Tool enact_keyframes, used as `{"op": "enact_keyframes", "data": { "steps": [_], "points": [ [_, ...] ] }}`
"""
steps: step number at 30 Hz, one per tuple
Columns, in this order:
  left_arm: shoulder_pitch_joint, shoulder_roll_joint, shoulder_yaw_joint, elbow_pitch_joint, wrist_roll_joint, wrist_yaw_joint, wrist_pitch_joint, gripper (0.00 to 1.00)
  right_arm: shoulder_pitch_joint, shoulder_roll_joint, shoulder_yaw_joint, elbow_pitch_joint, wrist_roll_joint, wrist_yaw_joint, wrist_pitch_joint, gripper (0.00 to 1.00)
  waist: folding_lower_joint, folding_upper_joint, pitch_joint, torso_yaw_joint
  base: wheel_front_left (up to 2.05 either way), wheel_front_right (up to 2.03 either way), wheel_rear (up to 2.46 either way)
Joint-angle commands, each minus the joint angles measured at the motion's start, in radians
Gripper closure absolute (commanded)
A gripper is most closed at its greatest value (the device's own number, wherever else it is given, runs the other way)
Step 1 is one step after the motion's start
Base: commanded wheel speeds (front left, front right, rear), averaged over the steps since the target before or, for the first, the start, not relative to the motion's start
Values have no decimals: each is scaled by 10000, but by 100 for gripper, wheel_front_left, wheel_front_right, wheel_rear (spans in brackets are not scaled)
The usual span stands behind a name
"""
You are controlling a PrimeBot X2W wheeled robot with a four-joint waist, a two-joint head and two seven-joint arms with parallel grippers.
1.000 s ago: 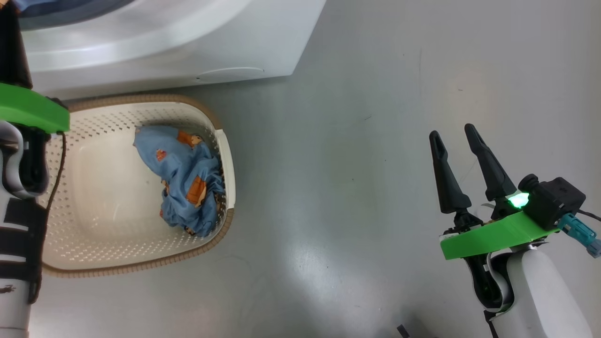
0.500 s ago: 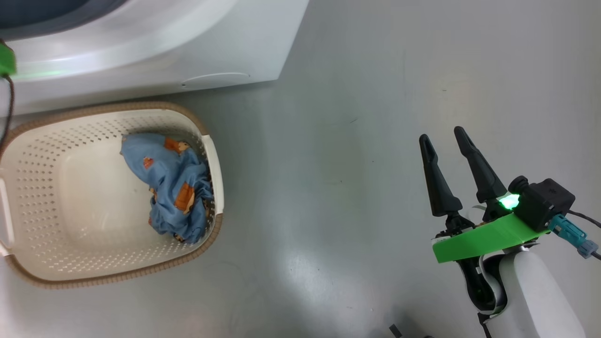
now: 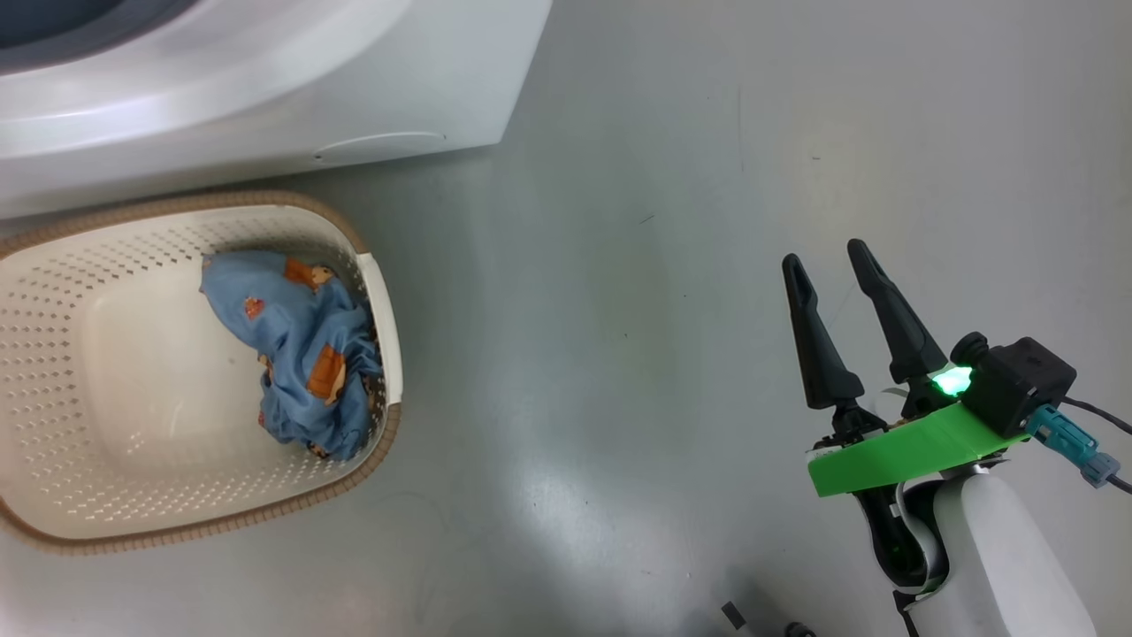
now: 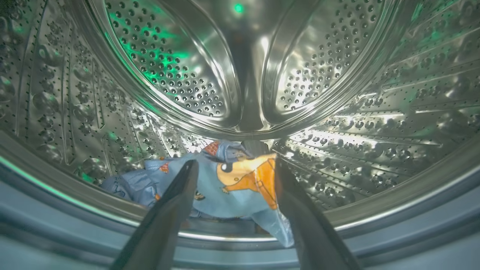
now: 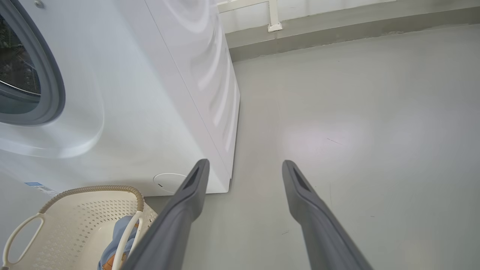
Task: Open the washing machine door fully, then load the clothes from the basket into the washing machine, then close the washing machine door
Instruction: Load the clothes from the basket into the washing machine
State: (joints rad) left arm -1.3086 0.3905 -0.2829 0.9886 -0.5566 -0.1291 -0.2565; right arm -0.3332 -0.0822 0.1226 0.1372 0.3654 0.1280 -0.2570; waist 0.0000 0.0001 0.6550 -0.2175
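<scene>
Clothes [image 3: 292, 354] — soft blue fabric with orange figures — look partly loaded: one bundle sits in the cream perforated basket [image 3: 53, 354], another piece [image 4: 232, 187] lies in the white washing machine's [image 3: 265, 88] steel drum [image 4: 168, 75] between the left gripper's [image 4: 236, 161] spread fingers. Right gripper [image 3: 824, 254] hangs open, empty; closing the machine comes after.

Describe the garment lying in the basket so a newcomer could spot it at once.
In front of the white washing machine sits a cream perforated basket. Crumpled against its right wall lies a blue cloth with orange-brown cartoon prints, the only thing inside it.
</scene>
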Motion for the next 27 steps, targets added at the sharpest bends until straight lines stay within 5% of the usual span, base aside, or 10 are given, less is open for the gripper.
{"op": "enact_keyframes", "data": {
  "steps": [1, 27],
  "points": [
    [-167, 466, 83, -133, 88, -15, -53, 0, 99, 52, 197, -213, 86, 27, -48, 0, 0, -1, 20, 20, 0, 0, 0],
    [-1611, 656, -1989, 1762, -250, -15, 140, 0, -8, 97, 386, -121, 112, 27, -48, 0, 0, -1, -10, -92, 0, 0, 0]
  ]
}}
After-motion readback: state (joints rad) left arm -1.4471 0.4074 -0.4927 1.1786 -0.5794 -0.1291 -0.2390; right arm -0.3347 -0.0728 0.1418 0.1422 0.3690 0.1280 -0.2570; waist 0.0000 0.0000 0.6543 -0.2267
